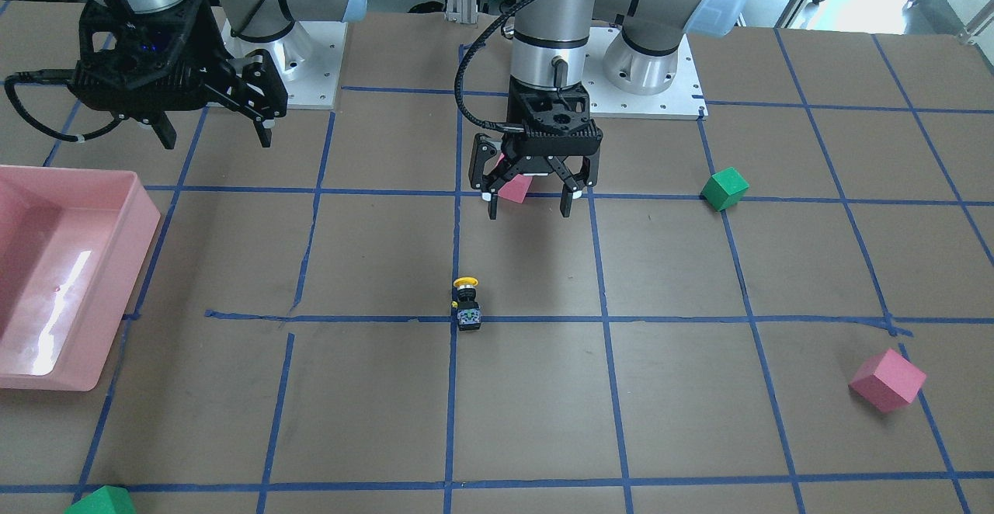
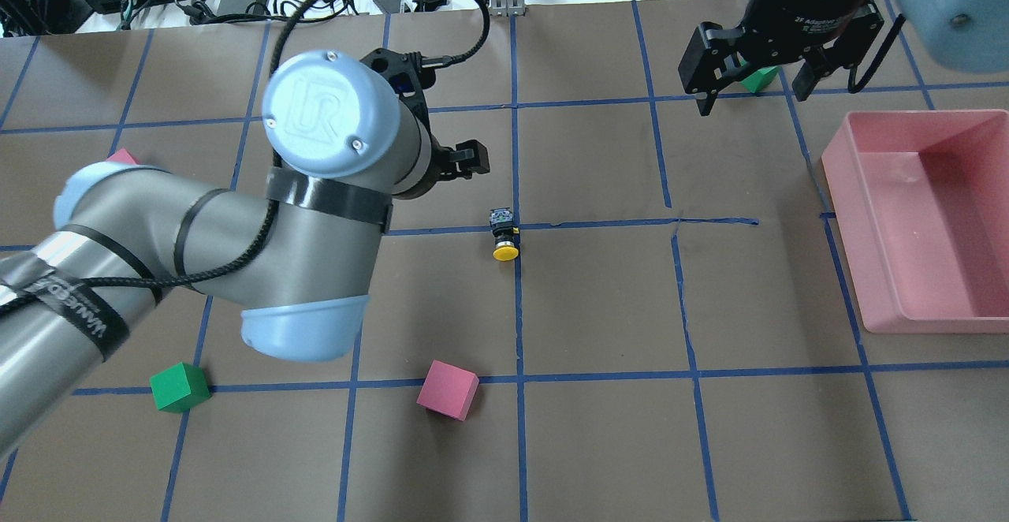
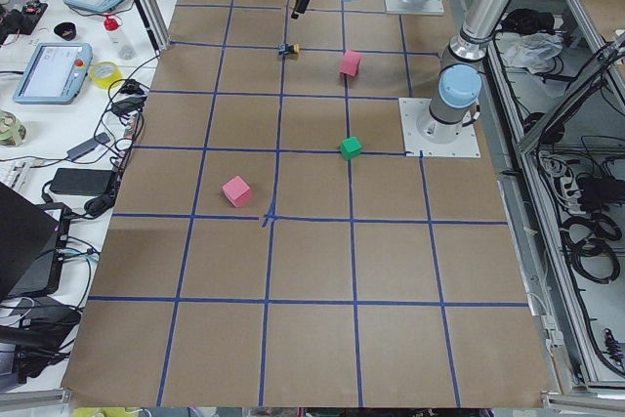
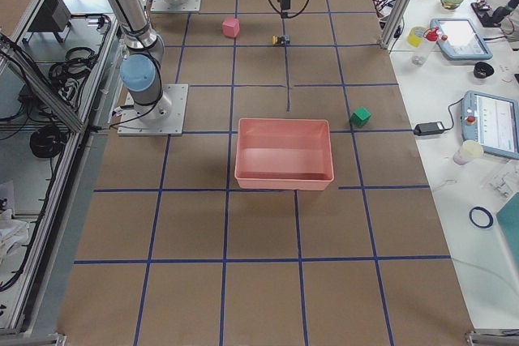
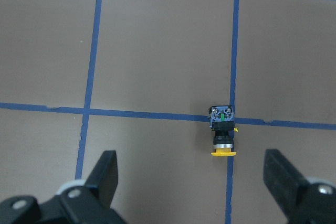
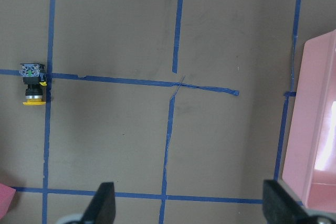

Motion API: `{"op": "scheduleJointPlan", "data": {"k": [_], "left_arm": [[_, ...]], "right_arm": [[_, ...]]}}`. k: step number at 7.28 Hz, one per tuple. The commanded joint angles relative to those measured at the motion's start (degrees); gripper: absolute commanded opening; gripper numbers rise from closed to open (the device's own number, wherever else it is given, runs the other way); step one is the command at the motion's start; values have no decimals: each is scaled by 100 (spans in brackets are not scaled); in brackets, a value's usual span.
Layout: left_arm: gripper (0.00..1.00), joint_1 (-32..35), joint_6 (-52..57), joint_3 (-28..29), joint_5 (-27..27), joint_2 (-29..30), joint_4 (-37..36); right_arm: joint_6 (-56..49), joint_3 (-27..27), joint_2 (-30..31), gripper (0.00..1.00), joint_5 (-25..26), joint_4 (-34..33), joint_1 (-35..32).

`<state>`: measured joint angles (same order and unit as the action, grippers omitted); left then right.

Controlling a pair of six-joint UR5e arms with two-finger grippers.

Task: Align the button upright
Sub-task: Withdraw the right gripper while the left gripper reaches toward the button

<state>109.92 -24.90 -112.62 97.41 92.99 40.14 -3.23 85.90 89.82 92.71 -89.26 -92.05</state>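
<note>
Surface (image 1: 373, 405): matt brown paper, lightly scuffed. The blue tape (image 1: 699, 318) grid is wrinkled near the button (image 1: 467, 303), which has a smooth yellow plastic cap and a silvery base. The pink bin (image 1: 46, 281), well apart from the button: glossy plastic, strong glare. The pink cube (image 1: 887, 380) and green cube (image 1: 724, 188): matt. The left tool (image 1: 530, 205): matt black.

pink cube (image 1: 514, 190) partly behind left claw (image 1: 529, 207)

Button (image 1: 467, 303) yellow-capped, black-bodied; base seemingly grey.
</note>
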Motion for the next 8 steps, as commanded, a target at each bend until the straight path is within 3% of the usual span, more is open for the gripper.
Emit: {"op": "scheduleJointPlan", "data": {"k": [1,4,8], "left_arm": [[100,240,-217,-426,321,481,-1145],[100,775,-943,-595,726,1298,-2210],[98,951,-947,-656,1234,2528,-3923]], "right_arm": [[24,15,-25,100,-94,-4,-6],[-37,-12,-34,100,-16,-4,73],[-10,6,-34,100,-157,58,3]]}}
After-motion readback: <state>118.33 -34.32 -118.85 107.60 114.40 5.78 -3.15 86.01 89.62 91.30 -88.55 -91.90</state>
